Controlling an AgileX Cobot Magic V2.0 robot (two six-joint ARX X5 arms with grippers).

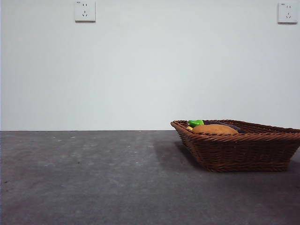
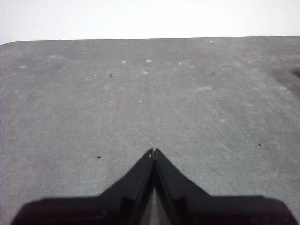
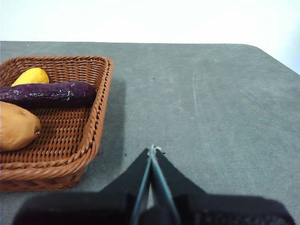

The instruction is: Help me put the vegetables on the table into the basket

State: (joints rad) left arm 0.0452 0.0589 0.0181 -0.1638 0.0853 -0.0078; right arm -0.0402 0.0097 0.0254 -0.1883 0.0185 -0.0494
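Observation:
The brown wicker basket (image 1: 243,152) stands on the dark grey table (image 1: 93,178) at the right; it also shows in the right wrist view (image 3: 89,136). Inside it lie the tan-brown potato (image 1: 214,129) (image 3: 16,126), the dark purple eggplant (image 3: 47,93) with its green cap (image 1: 195,123), and the smaller yellow-orange vegetable (image 3: 31,76). My right gripper (image 3: 152,151) is shut and empty, over bare table beside the basket. My left gripper (image 2: 153,152) is shut and empty over bare table. Neither arm shows in the front view.
A white wall with two sockets (image 1: 85,11) (image 1: 287,12) stands behind the table. The table's far edge and a rounded corner (image 3: 262,51) show in the right wrist view.

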